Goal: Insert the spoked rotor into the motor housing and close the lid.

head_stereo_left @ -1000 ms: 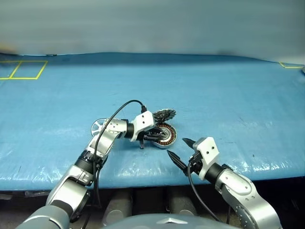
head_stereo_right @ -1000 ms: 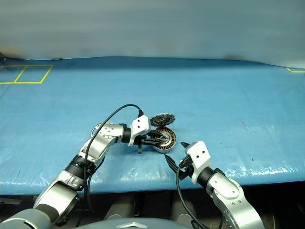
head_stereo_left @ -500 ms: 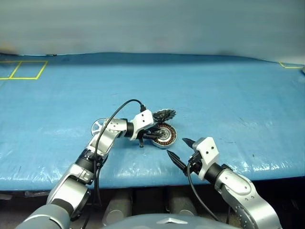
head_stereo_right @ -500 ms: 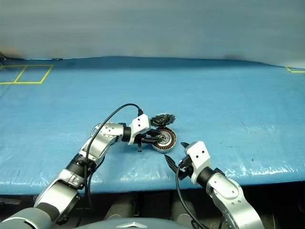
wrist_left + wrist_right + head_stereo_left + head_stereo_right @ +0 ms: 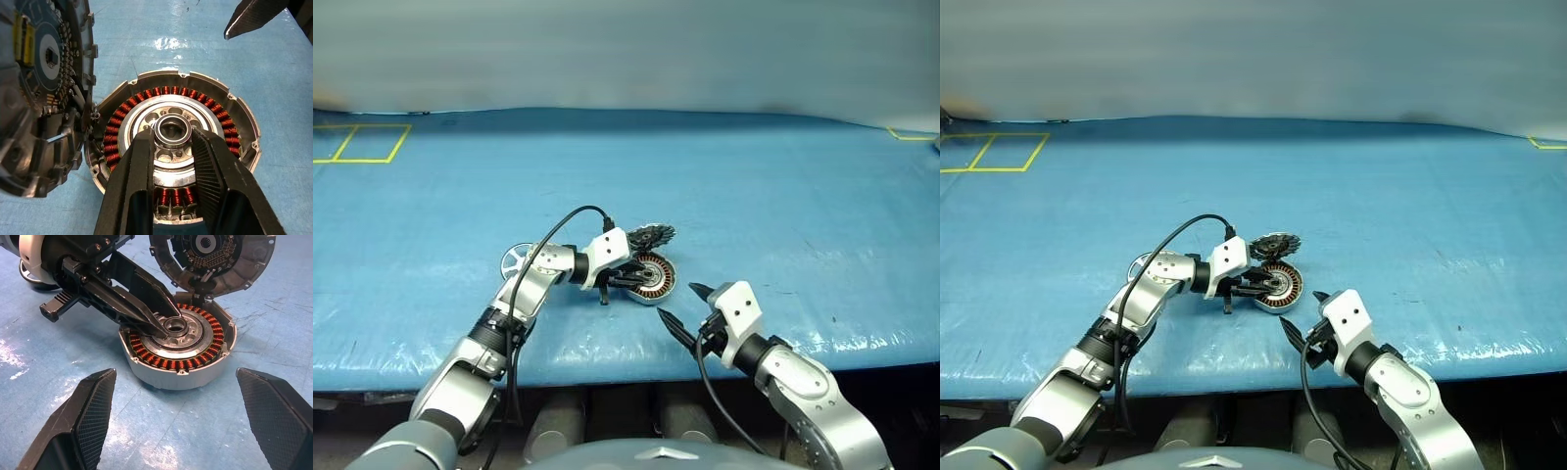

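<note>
Left wrist view is showing the left gripper (image 5: pixel 173 147) with its jaws partly closed, pinching the central hub ring of the round silver-rimmed motor housing with copper-orange coils (image 5: pixel 215 115), which is sitting on the blue-covered bench (image 5: pixel 754 186). Leaning against the housing's rim at about 12 o'clock in the head view, the round grey metal lid (image 5: pixel 213 257) is standing tilted, its segmented face showing. At the housing's 9 o'clock, behind the left arm, the small silvery-white spoked rotor (image 5: pixel 516 259) is lying flat. The right gripper (image 5: pixel 683 311) is hovering near the housing's 5 o'clock, its jaws spread wide and holding nothing.
</note>
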### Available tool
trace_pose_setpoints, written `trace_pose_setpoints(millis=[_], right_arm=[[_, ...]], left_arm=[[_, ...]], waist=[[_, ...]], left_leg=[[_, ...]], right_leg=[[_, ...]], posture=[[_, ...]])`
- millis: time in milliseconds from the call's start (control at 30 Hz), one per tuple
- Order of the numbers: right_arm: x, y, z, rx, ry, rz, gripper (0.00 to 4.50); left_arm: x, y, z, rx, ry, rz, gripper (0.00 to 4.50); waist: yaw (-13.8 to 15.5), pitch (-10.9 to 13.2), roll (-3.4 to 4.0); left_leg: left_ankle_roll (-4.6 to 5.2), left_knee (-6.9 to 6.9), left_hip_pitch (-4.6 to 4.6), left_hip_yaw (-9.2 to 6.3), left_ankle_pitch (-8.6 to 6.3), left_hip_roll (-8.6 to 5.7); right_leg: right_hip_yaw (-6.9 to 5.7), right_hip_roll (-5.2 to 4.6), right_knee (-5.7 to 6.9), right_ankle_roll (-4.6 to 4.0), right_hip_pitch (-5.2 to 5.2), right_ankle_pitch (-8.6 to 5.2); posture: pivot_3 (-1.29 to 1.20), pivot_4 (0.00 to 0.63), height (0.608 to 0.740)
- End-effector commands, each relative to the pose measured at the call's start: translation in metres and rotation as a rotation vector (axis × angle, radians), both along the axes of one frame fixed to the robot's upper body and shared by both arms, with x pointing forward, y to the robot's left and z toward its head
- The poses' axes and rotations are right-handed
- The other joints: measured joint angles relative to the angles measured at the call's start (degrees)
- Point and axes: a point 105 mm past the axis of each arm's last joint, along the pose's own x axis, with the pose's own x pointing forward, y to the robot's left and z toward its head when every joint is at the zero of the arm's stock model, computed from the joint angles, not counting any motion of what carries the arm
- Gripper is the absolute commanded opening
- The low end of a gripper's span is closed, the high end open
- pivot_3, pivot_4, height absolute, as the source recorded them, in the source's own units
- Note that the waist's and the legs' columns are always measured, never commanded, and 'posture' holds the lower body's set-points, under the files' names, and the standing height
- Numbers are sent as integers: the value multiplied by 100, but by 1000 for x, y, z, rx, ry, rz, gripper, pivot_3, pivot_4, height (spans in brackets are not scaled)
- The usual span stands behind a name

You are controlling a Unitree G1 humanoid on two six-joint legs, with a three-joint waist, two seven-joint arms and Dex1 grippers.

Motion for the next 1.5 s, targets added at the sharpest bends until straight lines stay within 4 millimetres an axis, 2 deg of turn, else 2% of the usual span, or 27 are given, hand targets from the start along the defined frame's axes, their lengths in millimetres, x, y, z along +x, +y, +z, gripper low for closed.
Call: trace_pose_setpoints(millis=[33, 367, 500, 733, 900, 1100, 1200, 1367, 1500], right_arm=[[1, 2, 8, 6, -31, 0, 4140], [1, 2, 5, 0, -24, -1, 4140], [2, 1, 5, -5, -25, -4, 4140], [3, 1, 5, -5, -25, -8, 4140], [3, 1, 7, 4, -30, -1, 4140], [6, 11, 29, 104, -97, 26, 4140], [10, 12, 30, 122, -100, 24, 3218], [23, 15, 15, 46, -80, 27, 1568], [32, 25, 11, 63, -67, 74, 219]], left_arm=[[1, -2, 6, -10, -30, -10, 1109], [-3, -4, 10, -54, -36, -37, 1109], [4, -2, 11, -49, -63, 13, 2083], [14, 5, 11, -38, -88, 82, 2083], [2, 1, 24, -129, -66, 11, 2083], [-17, 14, 35, -222, -13, -26, 2083], [-28, 27, 39, -266, -7, -18, 2134], [-32, 46, 42, -372, -8, 100, 2134], [-44, 55, 39, -438, 19, 179, 2134]], waist=[[0, 0, 0], [0, 0, 0], [0, 0, 0], [1, 0, 0], [-3, 0, 0], [-20, 2, 4], [-18, 3, 6], [3, 5, 9], [-6, 6, 10]], left_leg=[[0, 0, 0, 0, 0, 0], [0, 0, 0, 0, 0, 0], [0, 0, 0, 0, 0, 0], [0, 0, 0, -1, 0, 0], [0, 0, 0, 0, 0, 0], [0, -2, -1, -1, 0, 3], [0, -5, 0, -1, 0, 4], [-1, -4, 2, -3, -1, 3], [-1, -8, -1, -2, -1, 0]], right_leg=[[0, 0, 0, 0, 0, 0], [0, 0, 0, 0, 0, 0], [0, 0, 0, 0, 0, 0], [-1, 0, 0, 0, 0, 0], [0, 0, 0, 0, 0, 0], [1, 0, 0, -1, -3, 0], [1, -2, -1, -4, -4, -2], [-1, -7, -2, -7, -4, -3], [-1, -12, -5, -7, -6, -3]], posture=[[0, 150, 740], [0, 150, 740], [0, 150, 740], [0, 150, 740], [0, 150, 740], [0, 150, 740], [0, 150, 740], [0, 150, 740], [0, 150, 740]])
